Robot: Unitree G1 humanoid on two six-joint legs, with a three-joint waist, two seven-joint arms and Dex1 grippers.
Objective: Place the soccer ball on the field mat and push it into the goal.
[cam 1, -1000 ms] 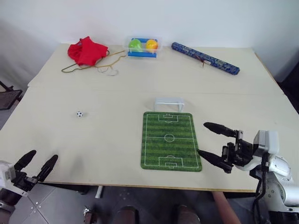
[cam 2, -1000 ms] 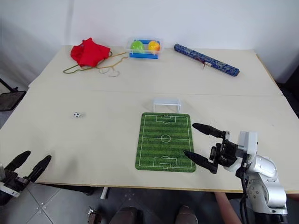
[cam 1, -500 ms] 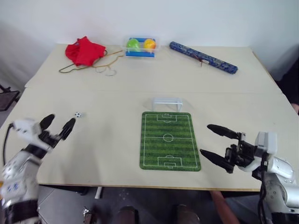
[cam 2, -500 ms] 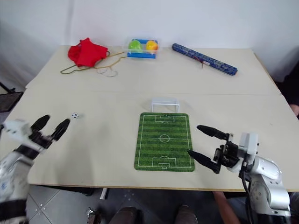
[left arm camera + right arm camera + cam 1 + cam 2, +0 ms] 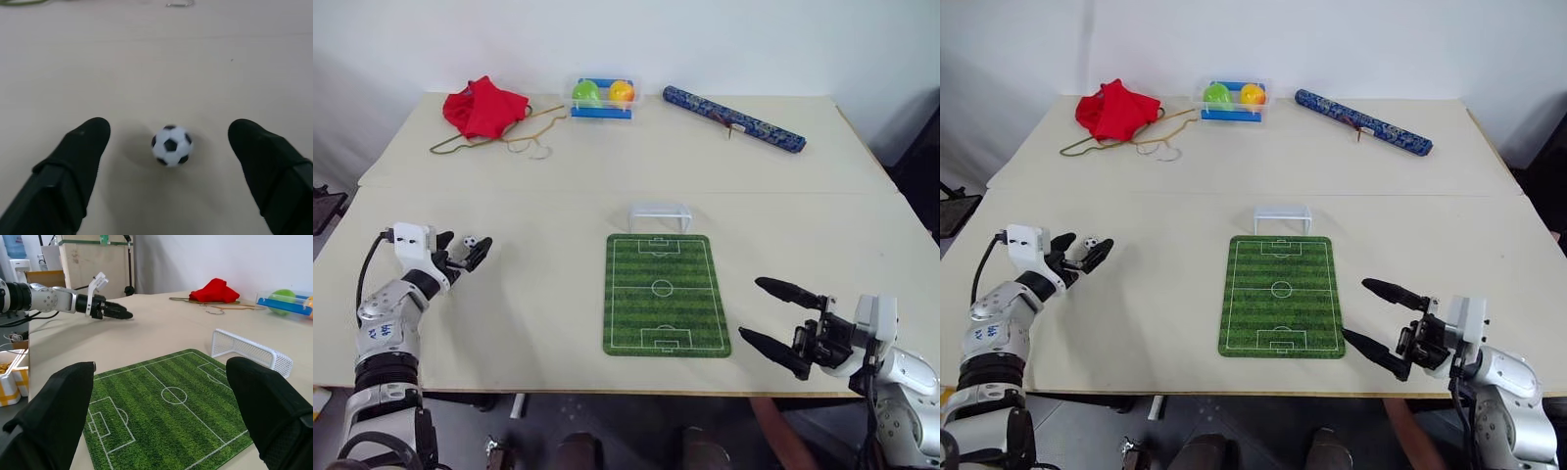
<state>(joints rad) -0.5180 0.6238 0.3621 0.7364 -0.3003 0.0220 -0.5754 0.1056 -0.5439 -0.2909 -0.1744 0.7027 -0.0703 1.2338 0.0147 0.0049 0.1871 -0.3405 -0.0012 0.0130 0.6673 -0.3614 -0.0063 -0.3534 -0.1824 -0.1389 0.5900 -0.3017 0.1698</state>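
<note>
The tiny black-and-white soccer ball (image 5: 171, 145) rests on the table at the left, between the two spread fingers of my left gripper (image 5: 463, 251); the fingers stand clear of it on both sides. My left gripper is open around the ball. The green field mat (image 5: 666, 293) lies flat at the table's middle front, with the small white goal (image 5: 659, 215) standing just beyond its far edge. At the front right, my right gripper (image 5: 781, 316) hovers open and empty beside the mat's near right corner, pointing toward it.
At the back of the table lie a red cloth (image 5: 484, 105) with a tan cord, a clear box (image 5: 598, 96) holding a green and an orange ball, and a long blue patterned roll (image 5: 734, 119). A seam crosses the table (image 5: 558, 323) behind the goal.
My left arm has reached forward from near the table's front edge to the ball, its fingers now straddling it. The right gripper has sunk a little. The camera view has shifted slightly.
</note>
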